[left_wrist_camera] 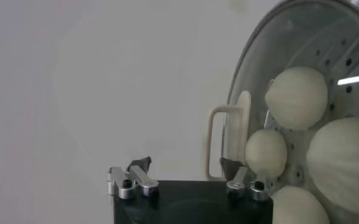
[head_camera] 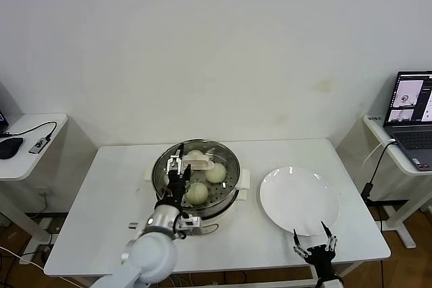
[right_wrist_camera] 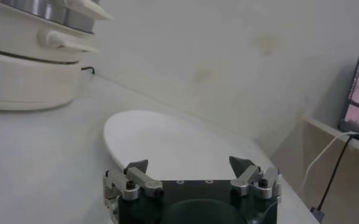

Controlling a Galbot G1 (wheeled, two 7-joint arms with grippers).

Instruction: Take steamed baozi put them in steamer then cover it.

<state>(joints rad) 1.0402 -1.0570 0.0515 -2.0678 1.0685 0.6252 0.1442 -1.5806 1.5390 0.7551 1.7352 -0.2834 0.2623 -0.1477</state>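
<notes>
Glass cover [head_camera: 196,166] sits on steamer [head_camera: 228,197] — baozi [head_camera: 215,173] inside.
Left gripper [head_camera: 177,166] jaws apart, straddling the cover's handle [left_wrist_camera: 228,143]; right gripper [head_camera: 315,239] jaws apart by plate [head_camera: 300,199].

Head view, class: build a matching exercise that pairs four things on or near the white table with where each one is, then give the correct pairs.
Things
1. steamed baozi
2. cover
3. white plate
4. right hand

Places
A. at the table's near edge, below the plate
B. bare, right of the steamer
C. inside the steamer, on its perforated tray
D. on top of the steamer, under the open left hand

Pairs: 1-C, 2-D, 3-B, 4-A
</notes>
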